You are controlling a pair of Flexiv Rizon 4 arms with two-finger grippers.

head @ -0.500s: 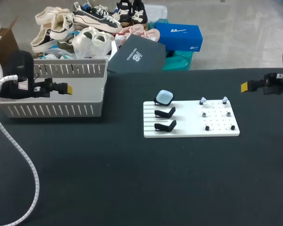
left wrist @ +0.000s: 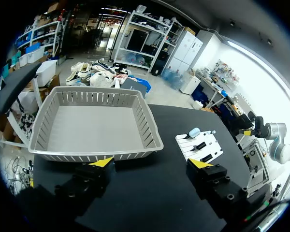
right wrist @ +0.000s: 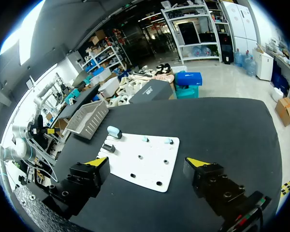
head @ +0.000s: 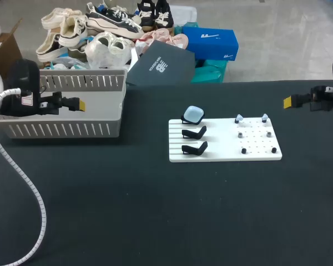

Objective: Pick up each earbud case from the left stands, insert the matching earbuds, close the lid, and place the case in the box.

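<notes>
Looking like step zero. Left claw (left wrist: 151, 163) spread wide, empty, just short of the gray box (head: 61, 128); no case inside it. One earbud case (head: 193, 114) sits on the far stand (head: 186, 119); nearer stands (head: 195, 133) bare. Earbuds (head: 238, 118) on the white board (head: 222, 156). Right claw (right wrist: 147, 161) wide, empty. Pick, insert, close, box: all pending.

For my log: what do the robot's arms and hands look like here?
Both are black, blocky and two-fingered with bright yellow tips: left hand, right hand. A white corrugated cable trails from the left arm.
</notes>
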